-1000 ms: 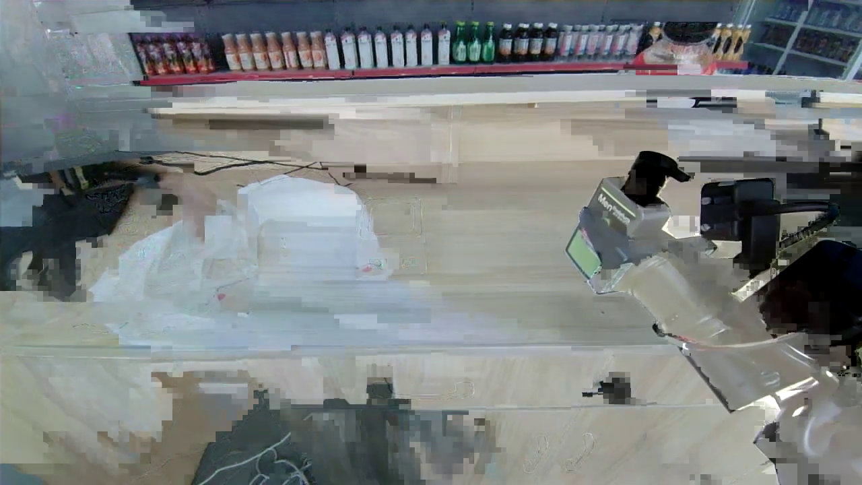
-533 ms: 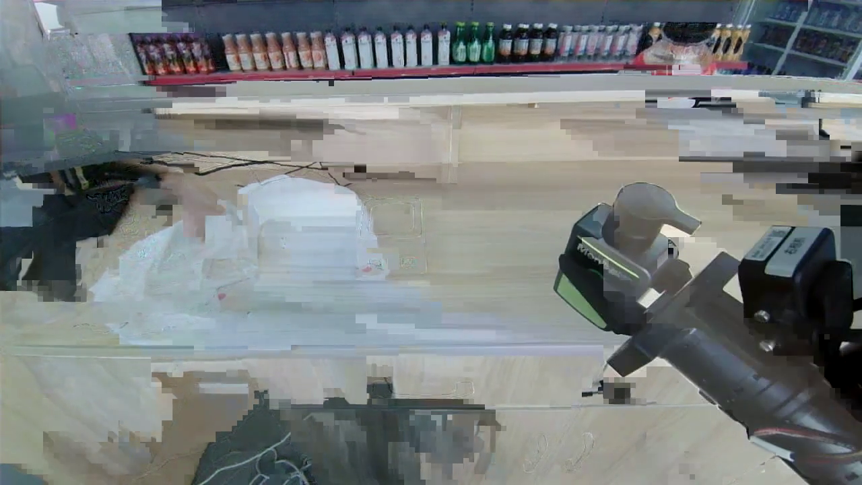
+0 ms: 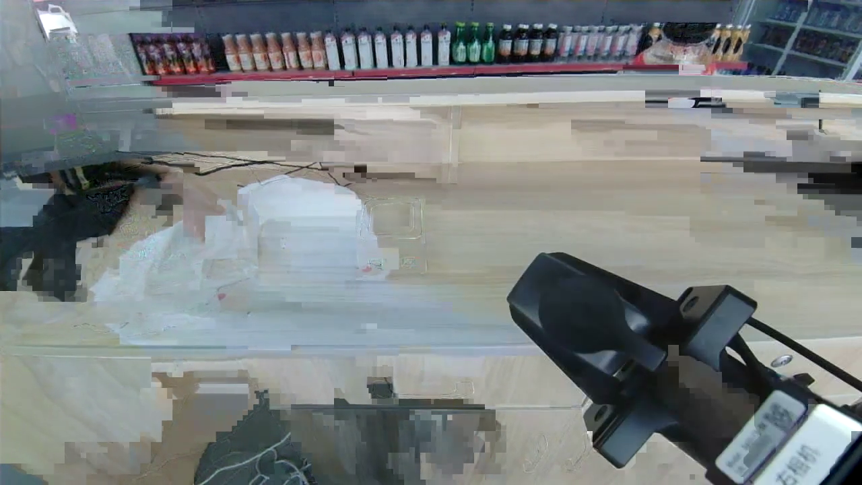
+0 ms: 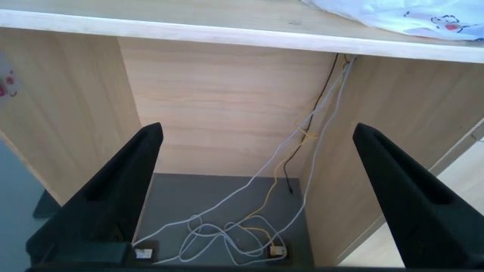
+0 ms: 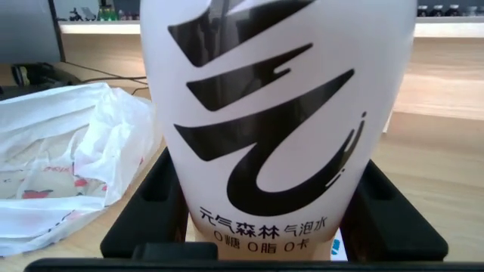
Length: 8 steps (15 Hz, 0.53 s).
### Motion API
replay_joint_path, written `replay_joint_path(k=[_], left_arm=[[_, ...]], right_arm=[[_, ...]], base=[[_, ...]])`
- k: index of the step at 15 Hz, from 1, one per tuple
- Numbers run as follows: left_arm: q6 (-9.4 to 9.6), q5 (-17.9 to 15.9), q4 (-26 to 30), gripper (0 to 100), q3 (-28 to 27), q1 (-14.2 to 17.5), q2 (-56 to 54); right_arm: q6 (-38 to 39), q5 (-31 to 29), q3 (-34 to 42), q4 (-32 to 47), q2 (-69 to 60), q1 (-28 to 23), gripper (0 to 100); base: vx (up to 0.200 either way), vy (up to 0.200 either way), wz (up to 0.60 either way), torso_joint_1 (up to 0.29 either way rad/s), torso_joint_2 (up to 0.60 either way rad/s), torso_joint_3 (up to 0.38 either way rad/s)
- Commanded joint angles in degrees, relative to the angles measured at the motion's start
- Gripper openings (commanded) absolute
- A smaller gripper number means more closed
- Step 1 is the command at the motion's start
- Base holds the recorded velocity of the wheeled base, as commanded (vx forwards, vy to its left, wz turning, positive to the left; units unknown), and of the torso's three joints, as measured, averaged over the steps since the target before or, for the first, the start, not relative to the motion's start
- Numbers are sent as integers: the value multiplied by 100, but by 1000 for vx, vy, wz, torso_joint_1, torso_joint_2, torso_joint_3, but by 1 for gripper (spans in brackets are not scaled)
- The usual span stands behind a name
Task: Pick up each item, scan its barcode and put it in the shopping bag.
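My right gripper [image 5: 268,227] is shut on a white bottle [image 5: 272,113] with black brush lettering, which stands upright between its black fingers [image 5: 151,204]. In the head view the right gripper [image 3: 586,323] is a black bulk low on the right, over the counter's near edge, and it hides the bottle. The white shopping bag [image 3: 269,256] lies crumpled on the counter's left half, and its plastic [image 5: 68,151] spreads out just beyond the bottle. My left gripper [image 4: 257,189] hangs open higher than the countertop, holding nothing.
The wooden counter [image 3: 539,202] has bare room between bag and right arm. A clear plastic box [image 3: 394,219] sits beside the bag. Dark gear [image 3: 67,215] lies far left. Shelves of bottles [image 3: 431,44] line the back. Cables [image 4: 249,227] hang in the recess under the counter.
The right arm swung toward the counter's near edge, turning its black housing to the head camera. The bottle in its grip is now hidden.
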Motion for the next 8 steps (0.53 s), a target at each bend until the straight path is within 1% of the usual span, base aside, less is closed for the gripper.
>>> replay_joint_path(k=[1, 8], left_arm=[[-2, 1, -2, 100, 0, 1, 1], [-2, 1, -2, 100, 0, 1, 1]], right_arm=[[-2, 2, -5, -8, 14, 2, 0], [7, 2, 3, -8, 5, 2, 0]], base=[[0, 200, 0, 7, 7, 7], [0, 200, 0, 1, 3, 2]])
